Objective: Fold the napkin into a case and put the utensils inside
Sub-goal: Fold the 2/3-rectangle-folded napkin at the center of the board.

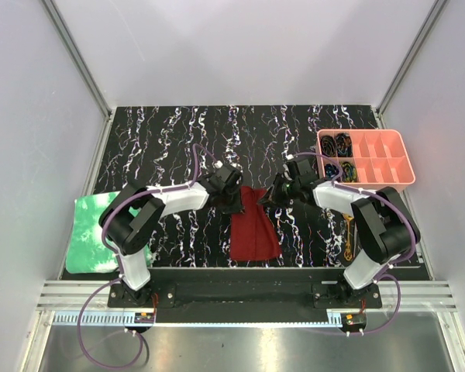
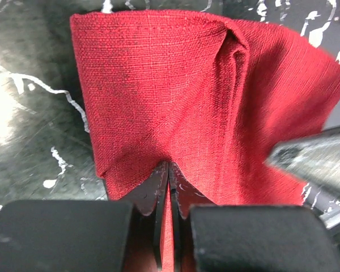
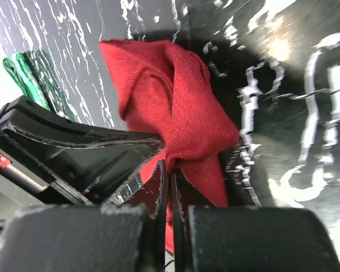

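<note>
We're holding the napkin [image 1: 254, 229] with both: left tool [image 2: 169, 173] and right tool [image 3: 170, 173] are each clamping its far edge, jaws nearly together. Risk: the tools are sitting close and gripping thin cloth, so uneven pulling could slip a corner or skew the fold. It's lying mid-table [image 1: 178, 139], dark red weave, part-folded, far end bunching up.

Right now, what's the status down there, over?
Left gripper shut on the napkin's far edge. Right gripper likewise. Napkin partly folded, bunched. Utensils lie apart at right, not yet inside.
</note>
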You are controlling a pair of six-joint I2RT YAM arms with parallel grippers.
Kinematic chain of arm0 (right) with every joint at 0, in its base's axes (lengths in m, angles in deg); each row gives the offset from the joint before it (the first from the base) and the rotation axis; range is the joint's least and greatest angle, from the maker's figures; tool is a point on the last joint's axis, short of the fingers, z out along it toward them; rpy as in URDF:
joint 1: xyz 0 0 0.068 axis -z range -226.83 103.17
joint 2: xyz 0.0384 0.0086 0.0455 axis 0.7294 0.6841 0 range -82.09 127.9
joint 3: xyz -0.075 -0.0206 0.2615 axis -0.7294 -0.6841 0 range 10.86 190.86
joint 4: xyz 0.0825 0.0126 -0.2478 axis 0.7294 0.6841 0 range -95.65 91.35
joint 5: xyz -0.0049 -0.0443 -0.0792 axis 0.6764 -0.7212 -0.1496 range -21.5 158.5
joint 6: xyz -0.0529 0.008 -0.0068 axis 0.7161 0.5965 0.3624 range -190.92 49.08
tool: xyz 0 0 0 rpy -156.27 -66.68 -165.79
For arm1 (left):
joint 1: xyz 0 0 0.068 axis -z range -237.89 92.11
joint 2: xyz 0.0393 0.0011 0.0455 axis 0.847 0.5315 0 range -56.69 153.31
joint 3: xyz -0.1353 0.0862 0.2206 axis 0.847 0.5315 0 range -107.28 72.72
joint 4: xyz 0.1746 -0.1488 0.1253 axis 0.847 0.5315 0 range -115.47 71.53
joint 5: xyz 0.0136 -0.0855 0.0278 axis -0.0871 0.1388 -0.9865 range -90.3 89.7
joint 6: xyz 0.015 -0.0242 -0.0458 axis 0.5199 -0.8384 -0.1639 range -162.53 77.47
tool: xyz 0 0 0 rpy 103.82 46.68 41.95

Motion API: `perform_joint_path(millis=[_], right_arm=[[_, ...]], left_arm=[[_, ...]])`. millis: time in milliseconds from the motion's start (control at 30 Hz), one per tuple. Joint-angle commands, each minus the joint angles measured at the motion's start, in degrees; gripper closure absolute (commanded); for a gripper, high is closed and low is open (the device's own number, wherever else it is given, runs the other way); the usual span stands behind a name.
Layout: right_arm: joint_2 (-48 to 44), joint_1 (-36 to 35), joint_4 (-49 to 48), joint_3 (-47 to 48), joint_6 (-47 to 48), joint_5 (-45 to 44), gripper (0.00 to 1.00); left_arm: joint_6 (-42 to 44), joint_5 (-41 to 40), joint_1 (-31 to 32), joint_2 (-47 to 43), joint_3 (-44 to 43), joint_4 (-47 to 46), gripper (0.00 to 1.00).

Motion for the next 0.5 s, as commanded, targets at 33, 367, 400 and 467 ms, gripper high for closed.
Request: perform_joint_path(millis=[33, 367, 400, 467], right_arm=[[-0.75, -5.27, 1.98, 4.67, -6.72, -5.85, 1.00], [3.56, -8.62, -4.00, 5.21, -17.63, -12.43, 1.00], [3.65, -8.71, -3.74, 5.03, -18.07, -12.88, 1.00], [3.57, -8.71, -3.73, 4.16, -18.86, -13.84, 1.00]], left_arm=[[-0.14, 3.11, 0.06, 2.30, 0.51, -4.42, 0.94], [0.56, 4.87, -0.03, 0.37, 2.70, -5.66, 0.95], [0.74, 4.79, -0.03, -0.33, 3.14, -5.31, 0.94], [1.18, 4.78, -0.12, -2.97, 3.58, -4.08, 0.94]])
